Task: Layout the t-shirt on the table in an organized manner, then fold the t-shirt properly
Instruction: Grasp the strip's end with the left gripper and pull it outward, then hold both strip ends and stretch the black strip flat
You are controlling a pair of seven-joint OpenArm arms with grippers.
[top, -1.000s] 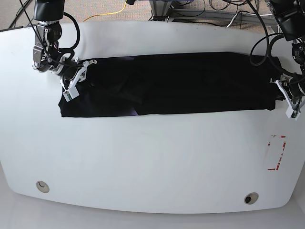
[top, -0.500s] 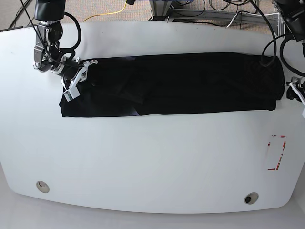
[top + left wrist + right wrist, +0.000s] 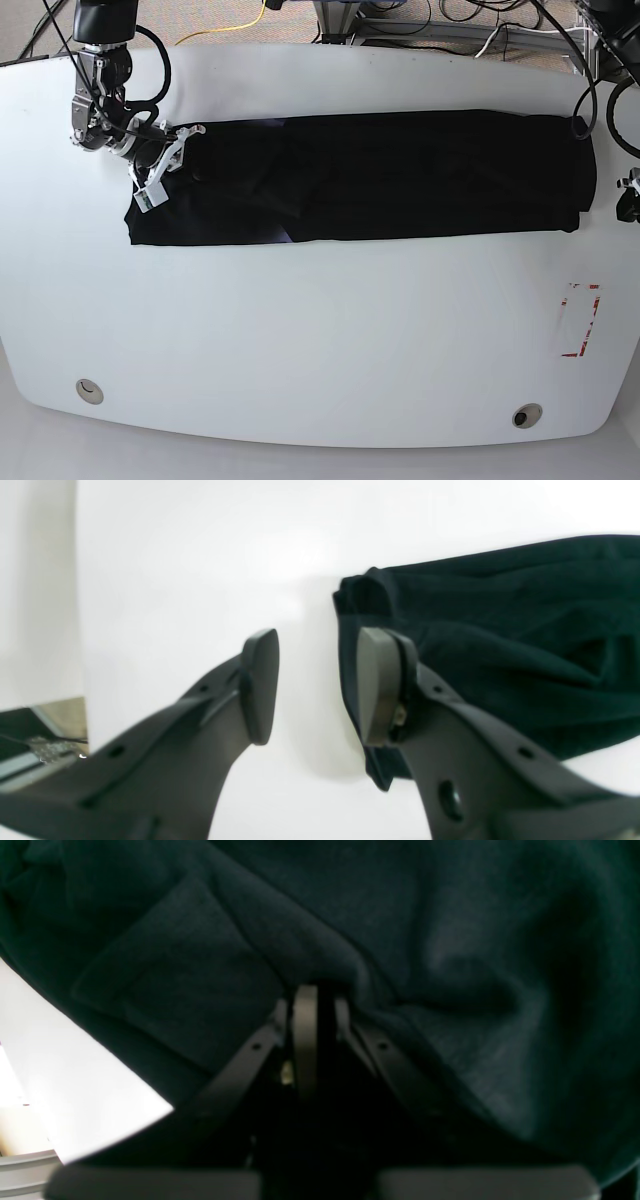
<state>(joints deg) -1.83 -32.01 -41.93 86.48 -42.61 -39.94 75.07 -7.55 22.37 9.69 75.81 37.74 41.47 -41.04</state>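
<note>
The black t-shirt lies as a long folded band across the far half of the white table; its print is hidden. My right gripper is at the band's left end. In the right wrist view the right gripper is shut, with the t-shirt bunched at the tips. My left gripper is at the right edge of the base view, just off the band's right end. In the left wrist view the left gripper is open and empty, one finger over the t-shirt's edge.
A red tape mark is on the table at the right. Two round holes sit near the front edge. Cables and a yellow cord lie beyond the far edge.
My left gripper has drawn away to the right from the shirt's right end and nearly left the base view. The shirt's right end now lies flat. The right arm has hardly moved.
</note>
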